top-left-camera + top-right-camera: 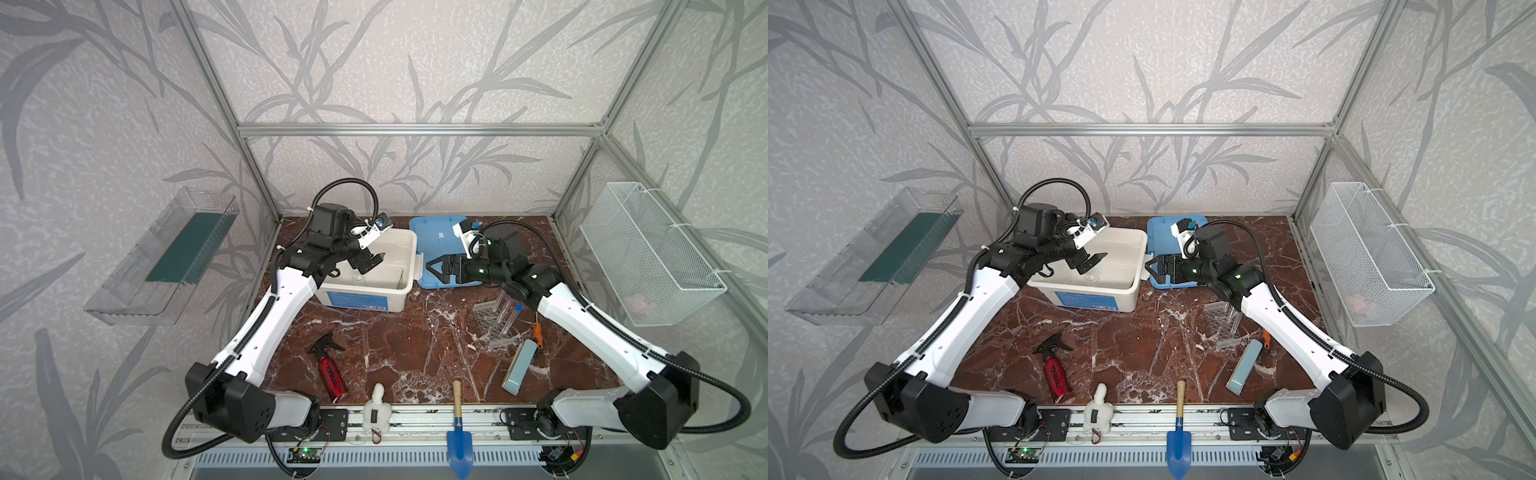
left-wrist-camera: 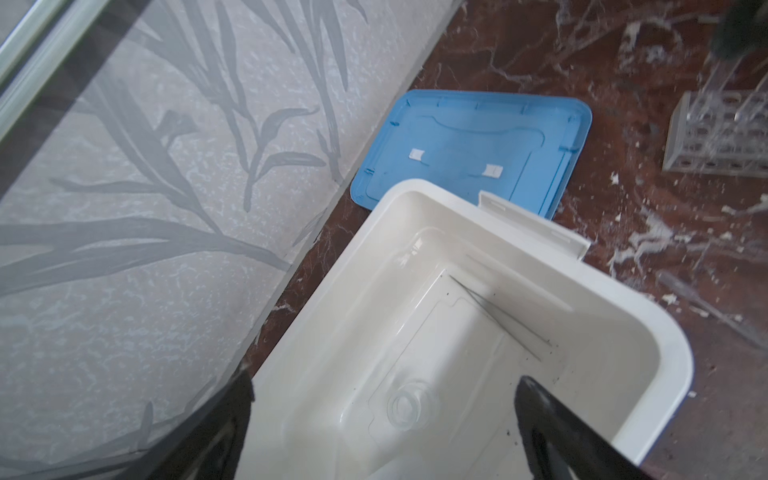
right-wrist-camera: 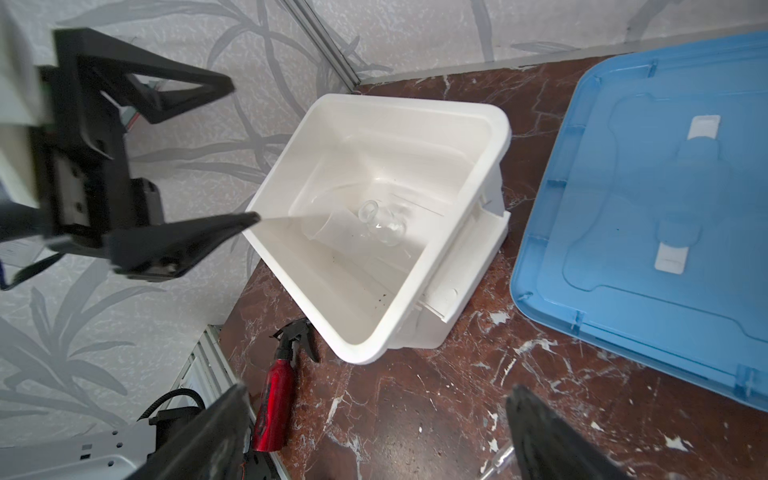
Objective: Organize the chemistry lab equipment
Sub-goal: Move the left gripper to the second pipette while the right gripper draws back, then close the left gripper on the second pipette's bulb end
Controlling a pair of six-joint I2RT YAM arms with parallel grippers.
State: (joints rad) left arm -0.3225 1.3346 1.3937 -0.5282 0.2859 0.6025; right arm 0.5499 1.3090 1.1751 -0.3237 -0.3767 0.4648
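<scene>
centre frame: left gripper (image 1: 371, 262), spread and empty, over white bin (image 1: 409, 266) with small clear glass bottle (image 3: 380, 224) inside; should rise straight up, clearing the rim.

one beaker (image 3: 332, 228), one glass bottle (image 3: 384, 226), one tube rack (image 1: 490, 322), one white bin (image 1: 361, 297), one blue lid (image 1: 432, 237).

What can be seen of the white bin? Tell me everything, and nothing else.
The white bin is a rectangular plastic tub with rounded corners, a side latch and a blue label on its front. It stands open on the marble table by the back wall, its blue lid flat beside it. Inside are a clear beaker, a small glass bottle and thin rods. The open left gripper hovers above it.
</scene>
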